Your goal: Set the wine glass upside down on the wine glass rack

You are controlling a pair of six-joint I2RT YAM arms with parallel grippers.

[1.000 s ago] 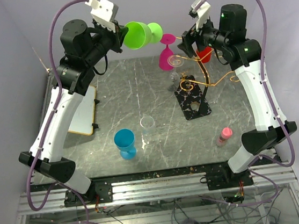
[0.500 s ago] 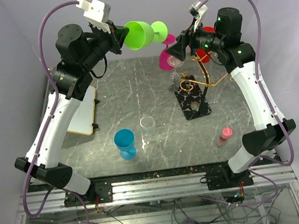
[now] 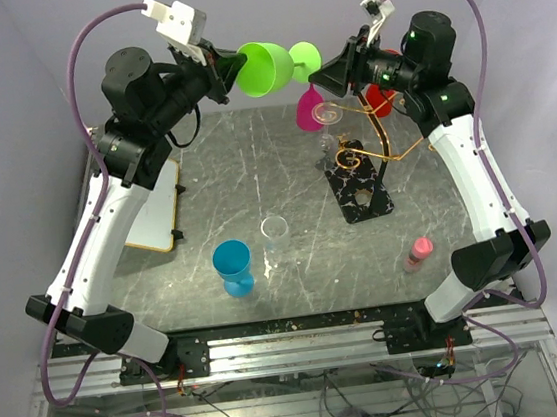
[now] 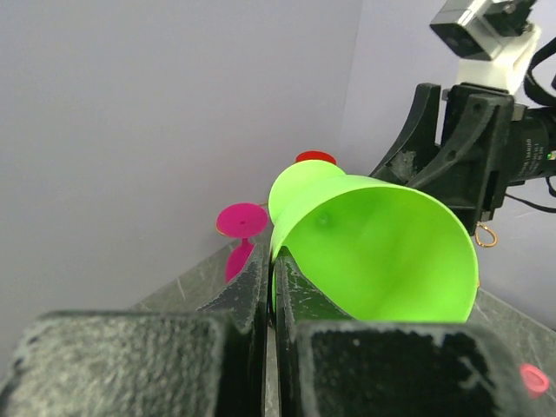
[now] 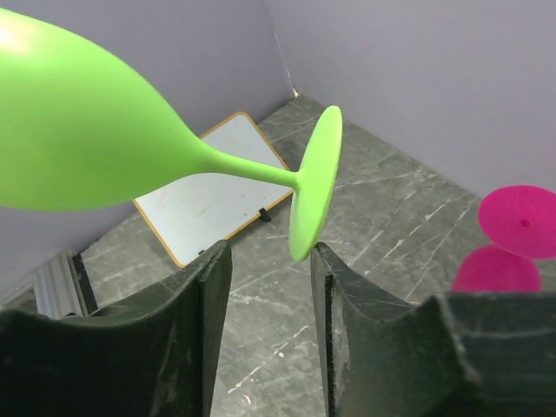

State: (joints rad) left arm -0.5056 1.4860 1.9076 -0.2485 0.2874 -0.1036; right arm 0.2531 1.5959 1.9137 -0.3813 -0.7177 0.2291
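Green glass hangs sideways over the bench, pinched in the left claw, right claw spread round its foot, not yet on the rack.

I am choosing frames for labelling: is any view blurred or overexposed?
Top external: sharp, evenly lit, sheen on the table. Left wrist: the left gripper, near the lens, looks dark and soft; the green wine glass is clear. Right wrist: pale glare on the glass bowl at top left.
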